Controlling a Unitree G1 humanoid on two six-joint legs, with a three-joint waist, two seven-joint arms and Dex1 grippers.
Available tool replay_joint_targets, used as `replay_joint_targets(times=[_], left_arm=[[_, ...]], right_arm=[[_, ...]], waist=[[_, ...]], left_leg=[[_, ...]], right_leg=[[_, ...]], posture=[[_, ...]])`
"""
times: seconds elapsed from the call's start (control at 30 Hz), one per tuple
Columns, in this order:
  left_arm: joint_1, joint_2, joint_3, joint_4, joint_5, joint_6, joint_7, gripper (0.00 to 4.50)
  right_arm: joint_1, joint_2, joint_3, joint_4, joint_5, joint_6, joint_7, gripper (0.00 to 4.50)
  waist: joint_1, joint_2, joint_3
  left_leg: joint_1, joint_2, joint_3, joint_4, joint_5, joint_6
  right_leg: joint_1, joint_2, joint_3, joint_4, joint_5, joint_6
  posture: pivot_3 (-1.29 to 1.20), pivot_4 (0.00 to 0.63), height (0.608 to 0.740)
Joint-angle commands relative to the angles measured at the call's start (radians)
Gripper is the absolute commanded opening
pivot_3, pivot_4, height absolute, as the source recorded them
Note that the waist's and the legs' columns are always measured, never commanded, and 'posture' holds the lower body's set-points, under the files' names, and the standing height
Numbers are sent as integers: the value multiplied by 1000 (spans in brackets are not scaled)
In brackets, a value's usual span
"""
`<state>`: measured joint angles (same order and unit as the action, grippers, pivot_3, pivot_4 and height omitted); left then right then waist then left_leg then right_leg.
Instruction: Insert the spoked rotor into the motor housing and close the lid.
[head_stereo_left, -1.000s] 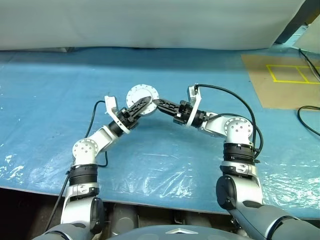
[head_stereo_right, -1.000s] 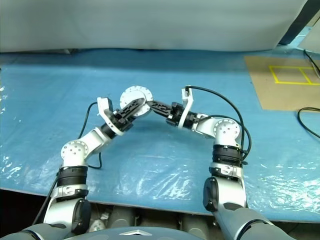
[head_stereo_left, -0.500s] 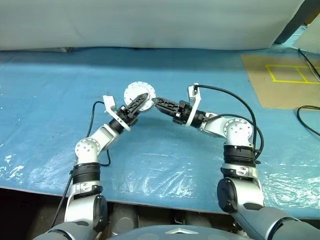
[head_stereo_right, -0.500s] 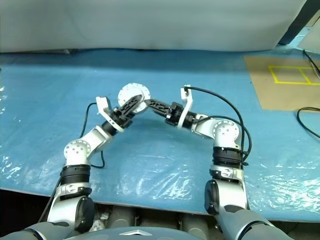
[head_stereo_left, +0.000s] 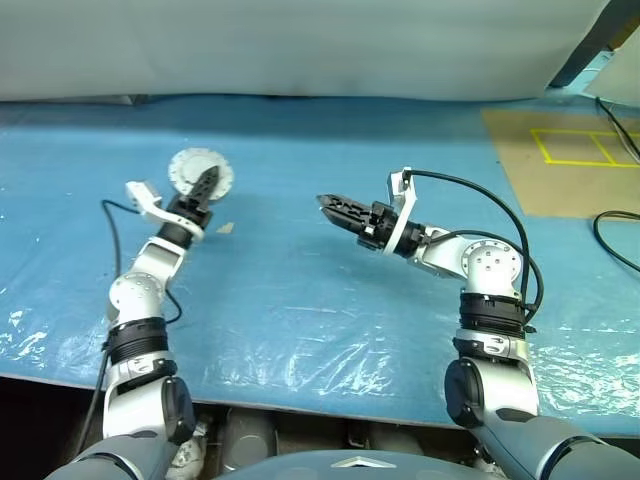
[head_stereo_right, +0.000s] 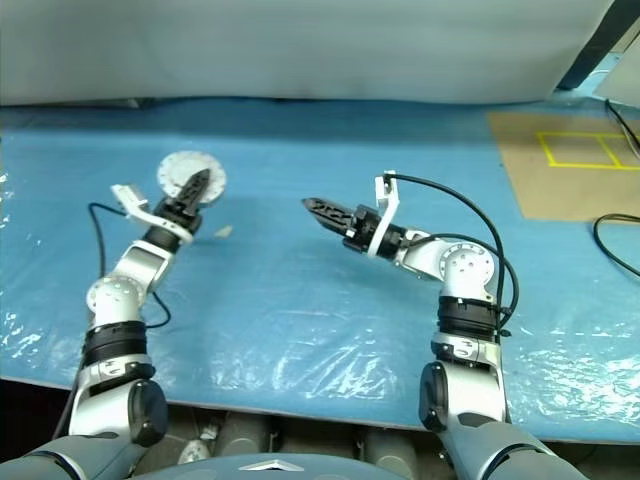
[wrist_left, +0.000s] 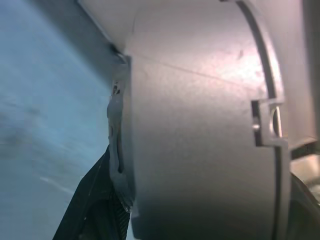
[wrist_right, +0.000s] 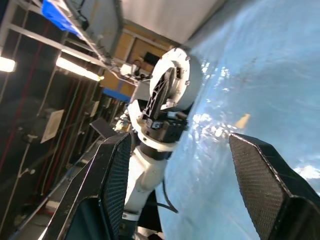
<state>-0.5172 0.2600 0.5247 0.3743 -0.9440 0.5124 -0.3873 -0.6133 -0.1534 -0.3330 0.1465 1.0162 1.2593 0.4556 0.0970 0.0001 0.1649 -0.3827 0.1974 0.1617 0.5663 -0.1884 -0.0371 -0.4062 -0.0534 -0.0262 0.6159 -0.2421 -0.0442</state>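
My left gripper (head_stereo_left: 207, 178) is stretched out to the far left and shut on the motor housing (head_stereo_left: 188, 165), a round silver casing with small holes around its rim. The housing is held face up above the blue sheet. One black finger (wrist_left: 95, 210) lies against its side (wrist_left: 200, 125). In the right wrist view another finger crosses the housing's (wrist_right: 187, 75) flat face. The spoked rotor is hidden, and I cannot tell the lid apart from the casing. My right gripper (head_stereo_left: 330, 205) hangs open and empty over the middle of the sheet, pointing left, well apart from the housing.
A small beige scrap (head_stereo_left: 226, 228) lies on the blue plastic sheet (head_stereo_left: 320, 300) just right of my left wrist. A brown board with yellow tape (head_stereo_left: 560, 160) lies at the back right, a black cable (head_stereo_left: 615, 235) beside it. A pale cloth wall (head_stereo_left: 300, 50) closes the back.
Both grippers met at the housing in the middle. My right gripper has opened and let go. My left arm has swung far to the left, carrying the housing.
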Motion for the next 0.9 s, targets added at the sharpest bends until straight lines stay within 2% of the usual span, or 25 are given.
replay_joint_targets(times=[0.03,0.17,0.4,0.47,0.57,0.77,0.9], left_arm=[[-40,41,7,58,69,-82,-21,2459],[-66,69,-7,167,161,-140,3,2459],[-89,87,-3,349,236,-171,-28,2459],[-90,90,18,376,232,-181,-30,3171],[-85,110,34,395,234,-173,-16,4008],[-62,161,64,438,267,-208,63,4008],[-1,190,93,391,246,-171,68,4008]], right_arm=[[5,-1,9,-42,7,-19,-1,3214],[-1,-3,30,-35,-5,-33,4,3214],[5,-1,66,-34,-33,-53,6,3214],[15,-2,75,-37,-37,-57,8,3214],[26,-7,83,-38,-44,-62,9,3214],[28,-8,97,-32,-58,-76,17,3214],[29,-8,113,-16,-79,-92,27,3214]], waist=[[2,0,0],[2,-2,1],[1,-4,2],[0,-4,2],[-2,-4,2],[-8,-3,2],[-20,-3,2]], left_leg=[[-1,0,-1,0,0,0],[-2,-1,-4,3,0,0],[-2,0,-11,5,0,0],[-1,0,-11,5,0,0],[2,0,-11,5,0,0],[5,1,-11,5,0,0],[6,1,-11,5,0,0]], right_leg=[[0,0,0,0,0,0],[1,0,-1,0,0,1],[1,0,-2,3,0,1],[2,0,-1,4,0,1],[3,-1,-1,4,0,1],[4,-1,0,5,0,1],[5,-1,0,5,0,1]], posture=[[0,150,740],[0,150,740],[0,150,740],[0,150,740],[0,150,740],[0,150,740],[0,150,740]])
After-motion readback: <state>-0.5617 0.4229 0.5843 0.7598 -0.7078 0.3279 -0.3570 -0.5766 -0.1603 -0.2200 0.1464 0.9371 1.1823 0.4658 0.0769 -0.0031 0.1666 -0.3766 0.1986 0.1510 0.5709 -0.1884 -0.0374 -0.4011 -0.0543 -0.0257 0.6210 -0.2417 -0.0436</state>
